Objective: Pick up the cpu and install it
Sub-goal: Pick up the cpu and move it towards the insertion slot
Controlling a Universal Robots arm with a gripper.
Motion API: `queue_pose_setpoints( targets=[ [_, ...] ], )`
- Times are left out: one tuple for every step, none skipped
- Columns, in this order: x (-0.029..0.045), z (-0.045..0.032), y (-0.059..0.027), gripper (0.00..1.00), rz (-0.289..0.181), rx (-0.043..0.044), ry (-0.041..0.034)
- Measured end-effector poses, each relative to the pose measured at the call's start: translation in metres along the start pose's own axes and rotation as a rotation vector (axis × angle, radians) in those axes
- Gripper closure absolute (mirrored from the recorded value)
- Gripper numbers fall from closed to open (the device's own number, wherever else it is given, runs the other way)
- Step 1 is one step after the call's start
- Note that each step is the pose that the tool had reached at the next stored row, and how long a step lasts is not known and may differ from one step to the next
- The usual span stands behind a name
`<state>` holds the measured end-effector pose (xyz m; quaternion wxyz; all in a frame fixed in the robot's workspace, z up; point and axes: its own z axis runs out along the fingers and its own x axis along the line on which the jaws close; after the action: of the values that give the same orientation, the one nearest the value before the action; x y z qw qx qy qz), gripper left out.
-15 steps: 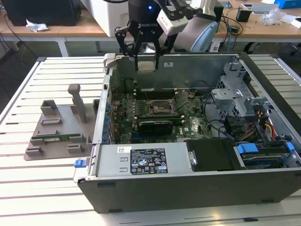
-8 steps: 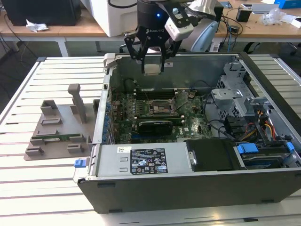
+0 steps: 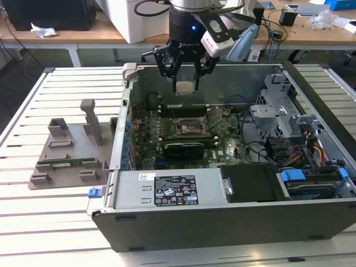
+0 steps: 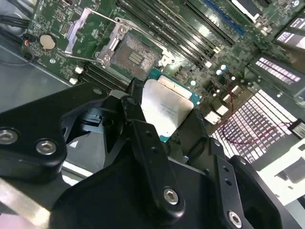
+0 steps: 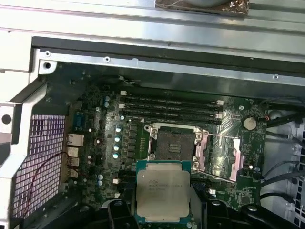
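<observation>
The fingers (image 4: 138, 119) are clamped on the cpu (image 5: 162, 191), holding it level above the motherboard (image 5: 95, 143). Done well, I judge, its edges should line up squarely with the open socket (image 5: 172, 143) and stay flat.

my gripper (image 3: 186, 82): one
cpu (image 5: 162, 190): one, by my count
socket (image 5: 172, 143): one
computer case (image 3: 222, 229): one
coin battery (image 5: 246, 123): one
grey tray (image 3: 55, 173): one I can see
slatted table (image 3: 39, 222): one

Computer case (image 3: 222, 222) and grey holder (image 3: 67, 158) sit on slatted table (image 3: 50, 222).
</observation>
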<state>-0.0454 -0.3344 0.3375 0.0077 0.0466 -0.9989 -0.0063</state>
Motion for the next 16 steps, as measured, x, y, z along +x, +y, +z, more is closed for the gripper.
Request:
queue_pose_setpoints(
  targets=[
    [-0.0015, 0.0043, -0.0002, 0.46, 0.000, -0.0001, 0.0000],
    [-0.0022, 0.0061, -0.0003, 0.46, 0.000, -0.0001, 0.0000],
    [-0.0028, 0.0077, -0.0003, 0.46, 0.000, -0.0001, 0.0000],
    [-0.0038, 0.0104, -0.0005, 0.46, 0.000, -0.0001, 0.0000],
    [-0.0049, 0.0138, -0.0006, 0.46, 0.000, 0.0001, 0.0001],
    [-0.0058, 0.0172, -0.0007, 0.46, 0.000, 0.0000, 0.0000],
    [-0.0063, 0.0188, -0.0008, 0.46, 0.000, -0.0002, 0.0000],
    [-0.0068, 0.0205, -0.0009, 0.46, 0.000, -0.0001, 0.0000],
    [-0.0077, 0.0231, -0.0010, 0.46, 0.000, 0.0000, 0.0000],
    [-0.0084, 0.0249, -0.0011, 0.46, 0.000, 0.0000, 0.0001],
    [-0.0097, 0.0279, -0.0012, 0.46, 0.000, 0.0000, 0.0000],
    [-0.0104, 0.0293, -0.0013, 0.46, 0.000, 0.0000, 0.0001],
    [-0.0112, 0.0309, -0.0014, 0.46, 0.000, 0.0000, 0.0000],
    [-0.0123, 0.0331, -0.0015, 0.46, 0.000, -0.0001, 0.0000],
    [-0.0133, 0.0351, -0.0016, 0.46, 0.000, -0.0001, 0.0000],
    [-0.0145, 0.0374, -0.0017, 0.46, 0.000, 0.0000, 0.0000]
  ],
)
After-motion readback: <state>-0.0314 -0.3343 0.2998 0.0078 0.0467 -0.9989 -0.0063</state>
